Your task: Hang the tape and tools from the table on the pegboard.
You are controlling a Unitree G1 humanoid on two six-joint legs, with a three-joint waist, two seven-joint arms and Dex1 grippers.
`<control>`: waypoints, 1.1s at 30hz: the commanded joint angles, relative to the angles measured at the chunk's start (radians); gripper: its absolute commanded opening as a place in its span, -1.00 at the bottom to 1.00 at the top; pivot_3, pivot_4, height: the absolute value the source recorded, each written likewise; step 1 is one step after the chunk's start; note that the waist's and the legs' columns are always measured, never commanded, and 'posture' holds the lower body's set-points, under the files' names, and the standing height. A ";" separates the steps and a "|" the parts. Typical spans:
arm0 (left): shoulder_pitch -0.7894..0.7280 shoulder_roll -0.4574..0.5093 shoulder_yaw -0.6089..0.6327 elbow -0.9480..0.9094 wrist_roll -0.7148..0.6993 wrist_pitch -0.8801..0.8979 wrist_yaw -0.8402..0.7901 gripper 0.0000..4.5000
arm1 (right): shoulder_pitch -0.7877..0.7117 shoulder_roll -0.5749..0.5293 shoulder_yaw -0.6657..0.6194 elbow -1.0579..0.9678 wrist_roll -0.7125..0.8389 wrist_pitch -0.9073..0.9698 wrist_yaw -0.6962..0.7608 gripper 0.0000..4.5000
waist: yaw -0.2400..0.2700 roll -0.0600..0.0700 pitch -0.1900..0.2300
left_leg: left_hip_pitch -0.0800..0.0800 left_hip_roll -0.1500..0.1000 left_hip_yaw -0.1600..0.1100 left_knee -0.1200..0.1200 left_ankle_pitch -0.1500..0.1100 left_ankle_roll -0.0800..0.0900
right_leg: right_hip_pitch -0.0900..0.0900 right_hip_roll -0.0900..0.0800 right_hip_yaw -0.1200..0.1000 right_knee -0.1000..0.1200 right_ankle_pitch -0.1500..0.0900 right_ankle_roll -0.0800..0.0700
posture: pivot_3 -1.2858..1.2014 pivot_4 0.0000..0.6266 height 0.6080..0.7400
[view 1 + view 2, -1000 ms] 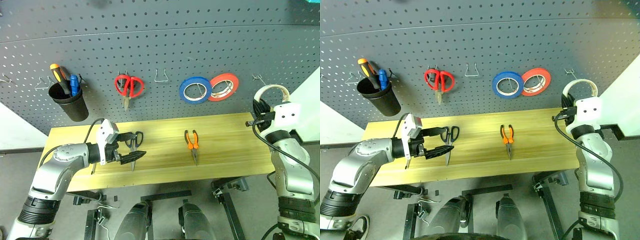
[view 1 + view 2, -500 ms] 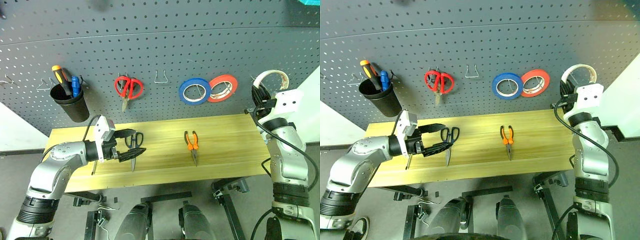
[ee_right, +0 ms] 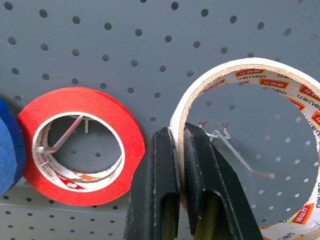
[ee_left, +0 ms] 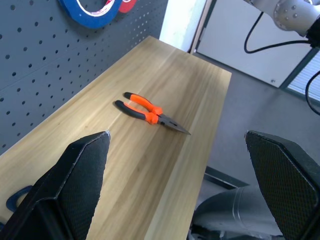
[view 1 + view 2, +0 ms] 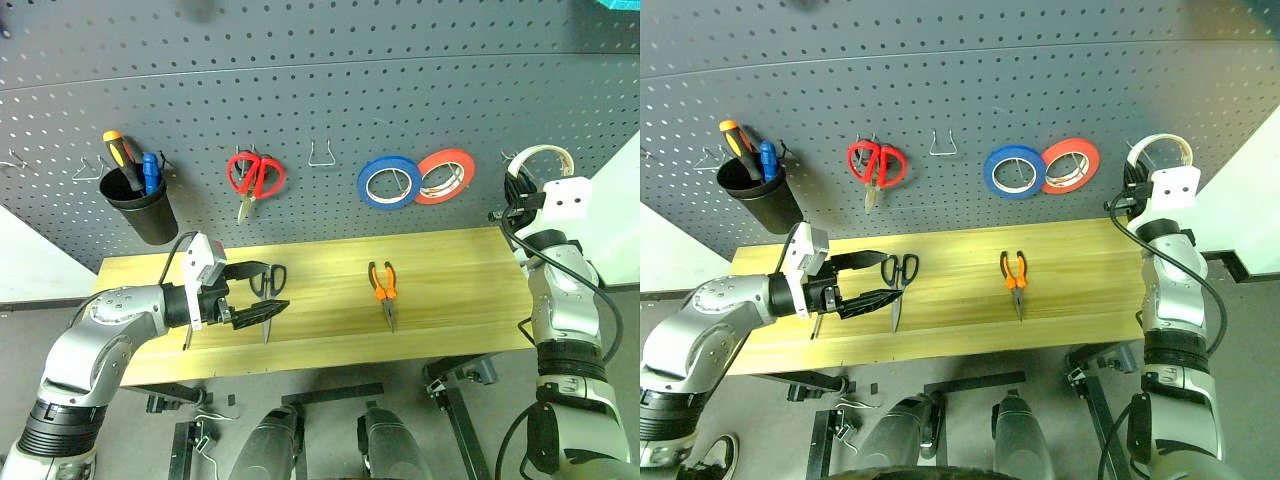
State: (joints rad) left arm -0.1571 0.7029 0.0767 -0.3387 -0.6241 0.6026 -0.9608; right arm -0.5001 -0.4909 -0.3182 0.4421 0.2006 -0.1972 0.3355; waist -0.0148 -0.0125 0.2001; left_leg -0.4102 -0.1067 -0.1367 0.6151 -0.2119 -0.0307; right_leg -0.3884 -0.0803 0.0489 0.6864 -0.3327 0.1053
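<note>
tape: whitish ring (image 3: pixel 250 100), pinched through its wall by right gripper (image 3: pixel 181 150), held up at the pegboard (image 5: pixel 330 90) with a bare wire hook (image 3: pixel 235 150) showing through its hole
handling: likely light, stiff cardboard core, smooth band could slip; wall pinch looks right, leaves the hole free for the hook
left gripper: (image 5: pixel 262 293) jaws wide, empty, over black-handled scissors (image 5: pixel 267 290)
pliers: (image 5: pixel 384 290) flat mid-table
screwdriver: (image 5: pixel 188 331) partly hidden under left arm
table: (image 5: pixel 450 280) light wood planks, smooth
room: grey floor, white wall at right
</note>
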 commanded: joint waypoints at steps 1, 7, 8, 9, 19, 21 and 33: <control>0.007 0.021 0.043 -0.046 -0.032 0.008 -0.002 1.00 | -0.035 -0.022 -0.015 0.013 0.005 -0.042 0.005 -1.00 | 0.000 0.000 0.000 | 0.000 0.000 0.000 0.000 0.000 0.000 | 0.000 0.000 0.000 0.000 0.000 0.000 | 0.10 -0.38 1.00; 0.017 0.052 0.066 -0.064 -0.053 0.031 -0.006 1.00 | -0.052 -0.024 -0.016 0.051 0.007 -0.065 0.010 -1.00 | 0.002 0.000 0.001 | 0.000 0.000 0.000 0.000 0.000 0.000 | 0.000 0.000 0.000 0.000 0.000 0.000 | 0.12 -0.35 1.00; 0.018 0.057 0.068 -0.066 -0.057 0.034 -0.006 1.00 | -0.053 -0.024 -0.016 0.056 0.007 -0.069 0.010 -1.00 | 0.002 0.000 0.001 | 0.000 0.000 0.000 0.000 0.000 0.000 | 0.000 0.000 0.000 0.000 0.000 0.000 | 0.12 -0.34 1.00; 0.018 0.062 0.072 -0.067 -0.061 0.036 -0.007 1.00 | -0.054 -0.023 -0.016 0.057 0.007 -0.070 0.008 -1.00 | 0.003 0.000 0.001 | 0.000 0.000 0.000 0.000 0.000 0.000 | 0.000 0.000 0.000 0.000 0.000 0.000 | 0.12 -0.34 1.00; 0.012 0.094 0.083 -0.071 -0.084 0.057 -0.009 1.00 | -0.041 -0.018 -0.023 0.067 0.014 -0.090 0.001 -1.00 | 0.004 0.000 0.002 | 0.000 0.000 0.000 -0.001 0.000 0.000 | 0.000 0.000 0.001 -0.001 0.000 0.000 | 0.14 -0.33 1.00; 0.013 0.098 0.084 -0.073 -0.086 0.059 -0.009 1.00 | -0.041 -0.018 -0.025 0.075 0.016 -0.094 0.001 -1.00 | 0.004 0.000 0.002 | 0.000 0.000 0.000 -0.001 0.000 0.000 | 0.000 0.000 0.001 -0.001 0.000 0.000 | 0.14 -0.33 1.00; -0.020 0.067 0.118 -0.077 -0.115 0.055 0.026 1.00 | -0.077 -0.016 -0.022 0.179 0.025 -0.129 0.022 -1.00 | 0.005 -0.001 0.006 | 0.000 0.000 0.000 -0.002 0.000 0.001 | 0.000 -0.001 0.001 -0.003 0.000 0.000 | 0.15 -0.30 1.00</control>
State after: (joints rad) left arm -0.1677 0.7720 0.1524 -0.3903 -0.7122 0.6694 -0.9398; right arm -0.5471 -0.4928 -0.3229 0.6232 0.2138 -0.2920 0.3536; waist -0.0100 -0.0137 0.2063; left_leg -0.4103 -0.1065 -0.1369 0.6131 -0.2124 -0.0301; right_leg -0.3882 -0.0809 0.0499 0.6839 -0.3330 0.1049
